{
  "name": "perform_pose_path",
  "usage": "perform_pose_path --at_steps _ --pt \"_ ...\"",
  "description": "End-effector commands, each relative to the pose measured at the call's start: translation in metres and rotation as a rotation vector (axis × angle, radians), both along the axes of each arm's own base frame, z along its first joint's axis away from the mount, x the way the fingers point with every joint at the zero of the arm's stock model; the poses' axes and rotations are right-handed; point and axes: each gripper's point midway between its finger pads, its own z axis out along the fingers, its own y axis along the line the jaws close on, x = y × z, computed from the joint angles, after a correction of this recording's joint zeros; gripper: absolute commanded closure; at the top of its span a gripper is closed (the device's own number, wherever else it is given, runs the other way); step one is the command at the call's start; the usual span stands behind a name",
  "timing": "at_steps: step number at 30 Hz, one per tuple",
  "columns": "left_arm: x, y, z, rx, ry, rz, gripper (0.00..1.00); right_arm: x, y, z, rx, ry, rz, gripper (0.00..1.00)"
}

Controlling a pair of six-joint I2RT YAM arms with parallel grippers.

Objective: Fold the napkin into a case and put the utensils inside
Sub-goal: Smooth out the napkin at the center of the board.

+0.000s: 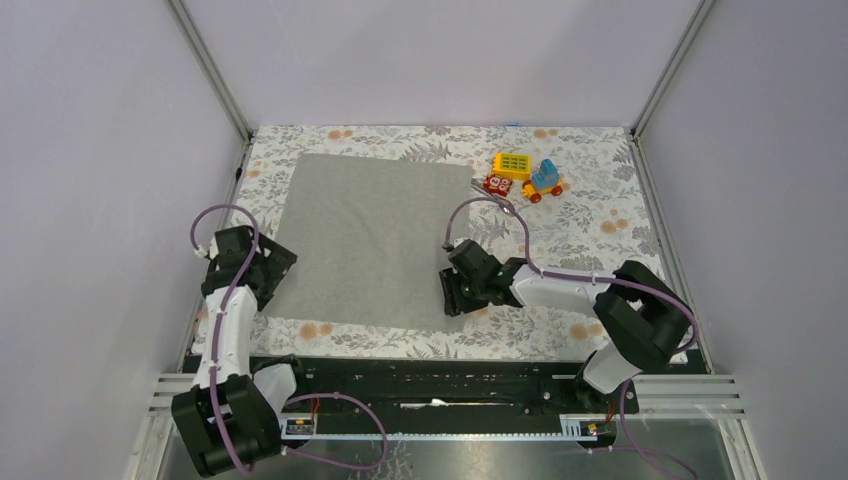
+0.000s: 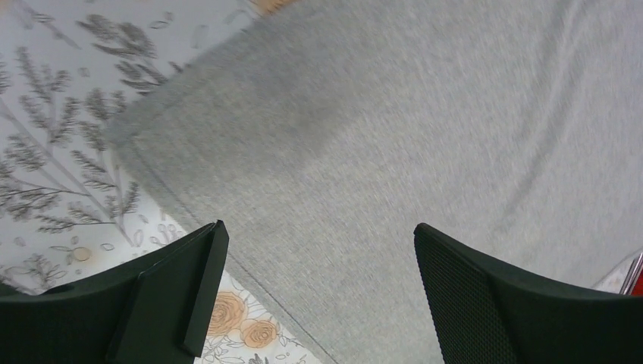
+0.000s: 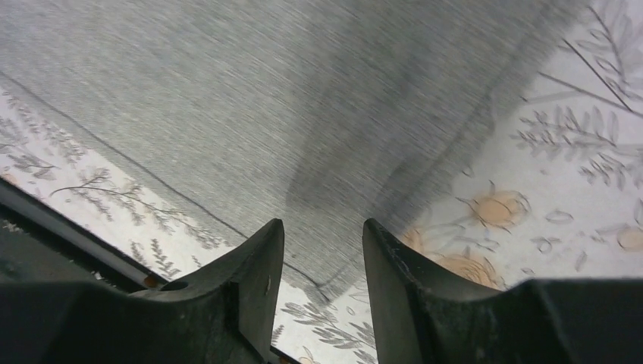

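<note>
Your left jaws gape wide, right jaws narrow yet unclamped, over near corners of the napkin point(image 1: 375, 240); likely to lift that edge.

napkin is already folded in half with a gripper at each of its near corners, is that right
No, the napkin lies spread flat, not folded, as the top external view shows. The left gripper and the right gripper are at its near corners.

Obstacles: toy blocks point(image 1: 525, 175), upper right of top view, near the napkin's point(image 1: 370, 235) far corner. Passable: bare tablecloth point(image 1: 600, 225) at right; flat napkin, centre. Enclosure walls point(image 1: 760, 150) bound three sides.
</note>
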Motion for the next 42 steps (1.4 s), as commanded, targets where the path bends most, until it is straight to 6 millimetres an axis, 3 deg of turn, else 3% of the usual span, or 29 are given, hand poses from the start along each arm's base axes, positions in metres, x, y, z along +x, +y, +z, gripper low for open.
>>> perform_pose_path --at_steps 1,8,13,16,21,25,30,34,38,42 --pt "0.027 -0.019 0.019 0.038 -0.100 -0.130 0.01 -0.003 -0.023 -0.005 -0.026 -0.035 -0.111 0.50" --pt "0.072 -0.073 0.039 -0.014 -0.218 -0.319 0.01 -0.039 -0.031 -0.008 0.039 0.073 -0.135 0.50" --pt "0.101 -0.100 0.048 -0.066 -0.231 -0.379 0.01 -0.032 -0.027 0.016 0.068 0.038 -0.143 0.45" --pt "0.103 -0.109 0.051 -0.072 -0.211 -0.390 0.01 -0.020 -0.019 0.036 0.072 -0.013 -0.111 0.38" --pt "0.076 -0.091 0.040 0.012 -0.113 -0.356 0.01 -0.004 -0.016 0.053 0.008 -0.101 0.018 0.22" --pt "0.047 -0.069 0.032 0.080 -0.054 -0.293 0.01 -0.008 -0.018 0.058 -0.023 -0.119 0.143 0.18" --pt "0.018 -0.044 0.018 -0.015 -0.017 -0.164 0.01 -0.021 -0.016 0.064 -0.053 -0.152 0.222 0.17" --pt "0.006 -0.031 0.011 -0.087 0.001 -0.063 0.01 -0.031 -0.020 0.058 -0.073 -0.066 0.125 0.19" --pt "-0.009 -0.015 0.005 -0.112 0.051 0.088 0.01 -0.040 -0.044 0.045 -0.181 0.047 -0.205 0.27" --pt "-0.007 -0.013 0.006 -0.134 0.034 0.136 0.01 -0.057 -0.035 0.039 -0.053 0.216 -0.517 0.28"
